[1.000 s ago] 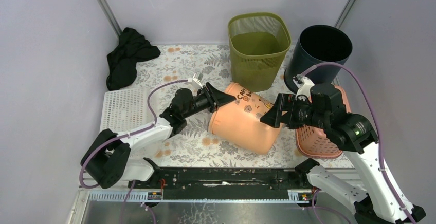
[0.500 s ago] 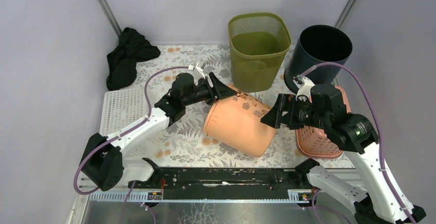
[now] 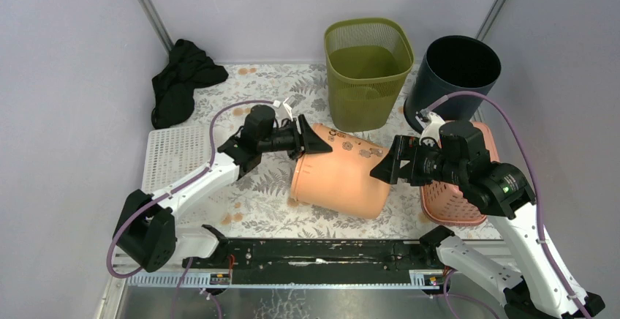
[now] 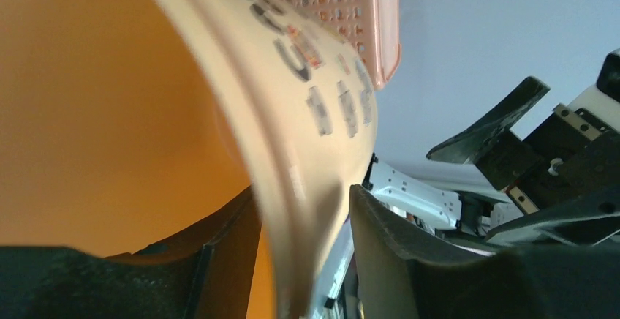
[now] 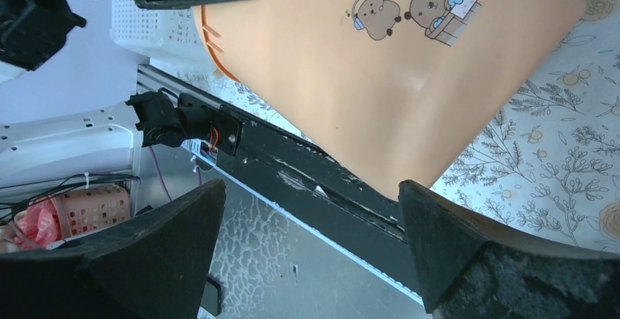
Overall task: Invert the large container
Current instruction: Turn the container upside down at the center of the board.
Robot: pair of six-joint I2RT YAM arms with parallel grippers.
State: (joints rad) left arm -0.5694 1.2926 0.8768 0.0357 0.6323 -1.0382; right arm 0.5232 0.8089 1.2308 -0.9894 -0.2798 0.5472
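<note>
1. Our left gripper sits astride the rim of the peach bin. In the left wrist view one finger is inside the mouth and the other is outside the wall, with the rim passing between them. Both lie close against the plastic, but that view is blurred, so we cannot tell whether they pinch the rim or merely bracket it.
2. Our right gripper is spread wide with nothing between its fingers. It hangs at the right, base end of the bin. In the right wrist view the bin's wall lies beyond the fingertips, apart from them.
3. The peach bin lies on its side on the floral table cover, mouth to the left and base to the right. Its cartoon-bear stickers are on the upper side.
4. Just beyond the bin, on the far side, an olive mesh wastebasket stands upright. To its right stands a dark round bin, also upright.
5. A pink lattice basket sits to the right of the peach bin, partly hidden under our right arm.
6. To the left lies a white perforated tray, and a black cloth is bunched in the far left corner.
</note>
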